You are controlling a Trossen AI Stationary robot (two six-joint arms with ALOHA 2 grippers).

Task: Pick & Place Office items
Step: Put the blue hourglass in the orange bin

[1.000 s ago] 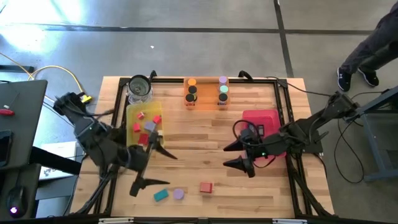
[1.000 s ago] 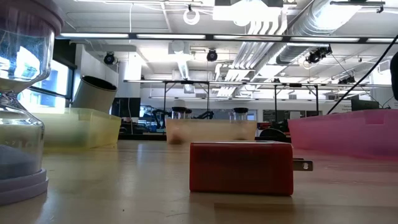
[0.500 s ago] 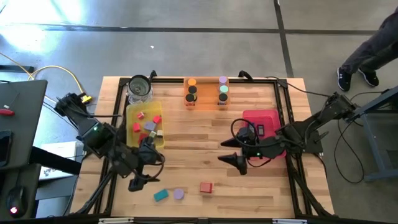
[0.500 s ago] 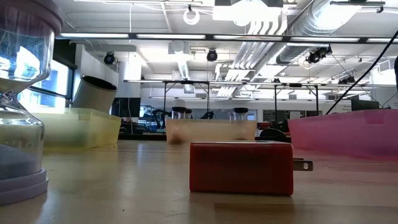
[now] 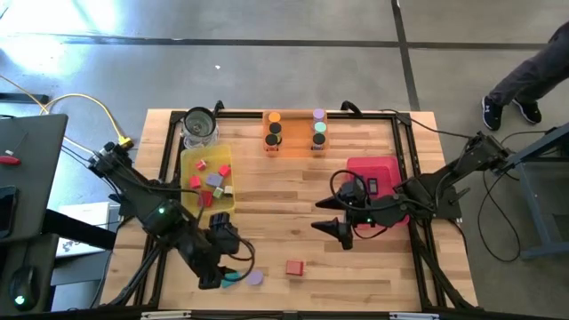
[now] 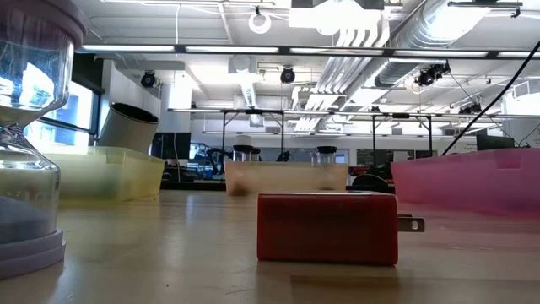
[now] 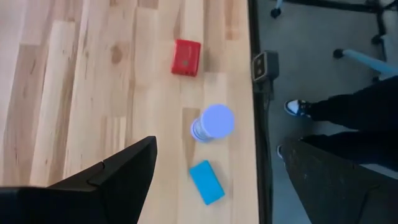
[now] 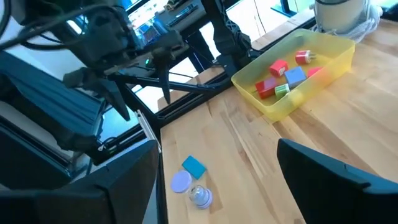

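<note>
Near the table's front edge lie a teal block (image 7: 206,182), a lavender piece (image 7: 212,121) and a red block (image 5: 294,267). My left gripper (image 5: 227,271) hangs open above the teal block, tipped down, and the block (image 5: 233,278) shows between its fingers (image 7: 112,177) in the left wrist view without touching them. My right gripper (image 5: 331,222) stands open above mid-table, in front of the pink tray (image 5: 373,169), with nothing between its fingers. More small blocks lie in the yellow tray (image 5: 188,158). Short cylinders stand in the orange tray (image 5: 295,133).
A whitish cylinder with a dark top stands at the far left corner behind the yellow tray. A black frame runs along the table's edges (image 5: 404,160). Bare wood lies between the trays and the front edge. A person's legs (image 5: 524,71) show on the floor beyond the far right corner.
My left gripper has come down and toward the table's near edge, tipping its fingers downward and rolling, and now hangs over the teal block. My right gripper has swung slightly toward the table's left. The pieces on the table have not moved.
</note>
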